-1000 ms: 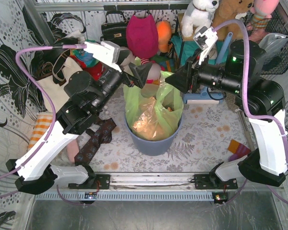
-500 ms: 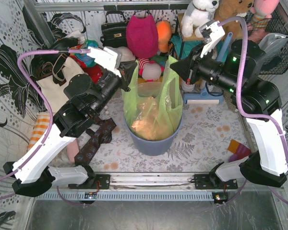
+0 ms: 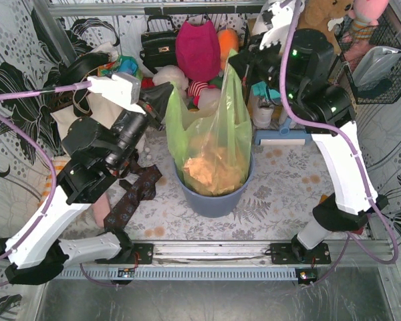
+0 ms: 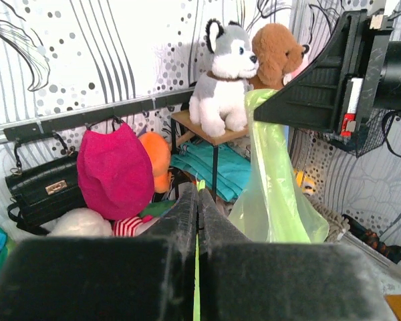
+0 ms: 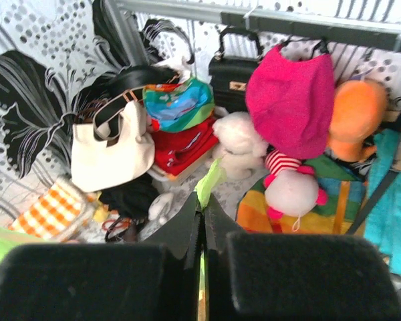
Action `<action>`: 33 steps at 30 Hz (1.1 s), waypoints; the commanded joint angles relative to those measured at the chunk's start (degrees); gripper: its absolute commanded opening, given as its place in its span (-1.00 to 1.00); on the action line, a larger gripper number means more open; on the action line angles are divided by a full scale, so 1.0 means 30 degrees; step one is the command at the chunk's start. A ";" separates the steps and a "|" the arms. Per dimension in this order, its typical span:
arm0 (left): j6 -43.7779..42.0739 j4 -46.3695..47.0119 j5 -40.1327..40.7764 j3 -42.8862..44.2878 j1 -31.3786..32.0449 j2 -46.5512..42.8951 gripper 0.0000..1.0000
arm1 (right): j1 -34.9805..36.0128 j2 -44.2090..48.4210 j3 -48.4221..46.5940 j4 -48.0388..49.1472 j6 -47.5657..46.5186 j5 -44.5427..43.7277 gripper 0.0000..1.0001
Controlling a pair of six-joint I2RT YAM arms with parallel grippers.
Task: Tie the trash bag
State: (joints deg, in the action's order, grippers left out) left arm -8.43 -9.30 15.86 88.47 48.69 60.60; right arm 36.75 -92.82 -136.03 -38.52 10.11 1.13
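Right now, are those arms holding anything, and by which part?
The left end effector pinches the trash bag by its left rim; the right end effector pinches its upper right corner.
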 commanded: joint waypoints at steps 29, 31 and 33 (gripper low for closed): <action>0.1141 0.2965 -0.1093 0.0496 -0.0137 -0.2941 -1.00 | -0.1470 0.3109 0.1887 0.5451 0.0391 0.2570 -1.00; 0.1289 0.2968 -0.1162 0.0229 -0.0129 -0.3015 -1.00 | -0.1469 0.3221 0.2232 0.5616 0.0499 0.2771 -1.00; 0.1460 0.2954 -0.1437 -0.0065 -0.0136 -0.3083 -1.00 | -0.1470 0.3558 0.3065 0.5872 0.0704 0.3026 -1.00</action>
State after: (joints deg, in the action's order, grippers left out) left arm -5.63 -2.85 13.30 89.19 48.69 51.79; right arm 32.53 -84.38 -128.09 -25.21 10.33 7.62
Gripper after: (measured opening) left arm 0.010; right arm 0.003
